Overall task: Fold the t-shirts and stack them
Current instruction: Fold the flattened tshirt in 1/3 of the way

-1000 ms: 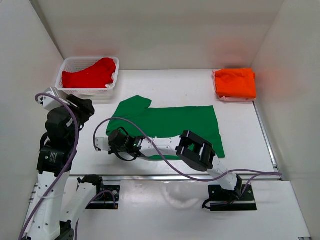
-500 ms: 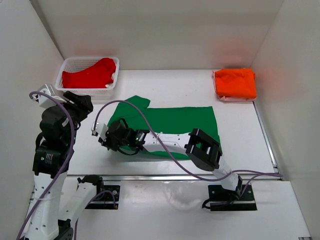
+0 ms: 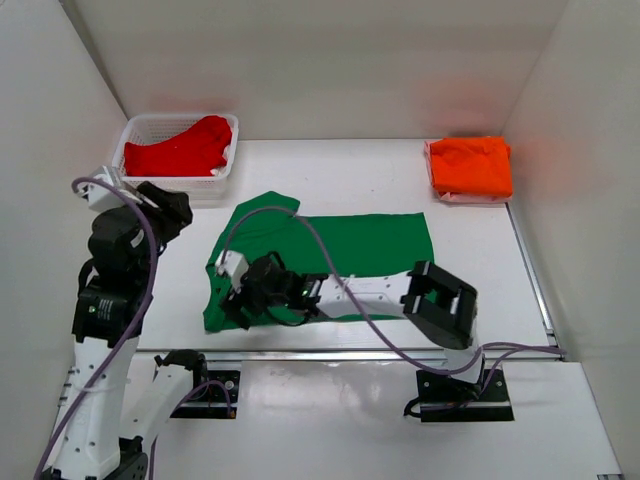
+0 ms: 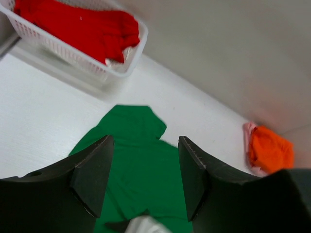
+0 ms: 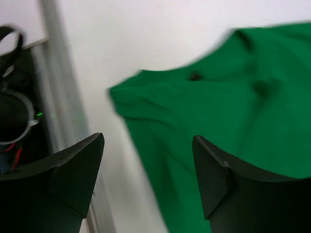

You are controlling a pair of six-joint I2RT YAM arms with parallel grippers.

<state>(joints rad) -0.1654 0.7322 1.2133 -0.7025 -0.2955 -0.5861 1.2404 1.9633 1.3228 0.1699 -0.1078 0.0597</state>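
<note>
Meanwhile, a bright green short-sleeved cloth t-shirt is laid flat at mid-table, apparently so that its edges can be turned in.

The right gripper is held low over the shirt's near-left corner, its fingers spread and nothing pinched. The cloth is seen beneath and just beyond them, slightly bunched there. The left gripper is held raised at the left, likewise spread and empty, well apart from the shirt and judged to be giving room. A folded orange cloth t-shirt is set at the far right corner, presumably as the stack's base. A red cloth t-shirt is seen heaped in the white mesh plastic basket at far left.
</note>
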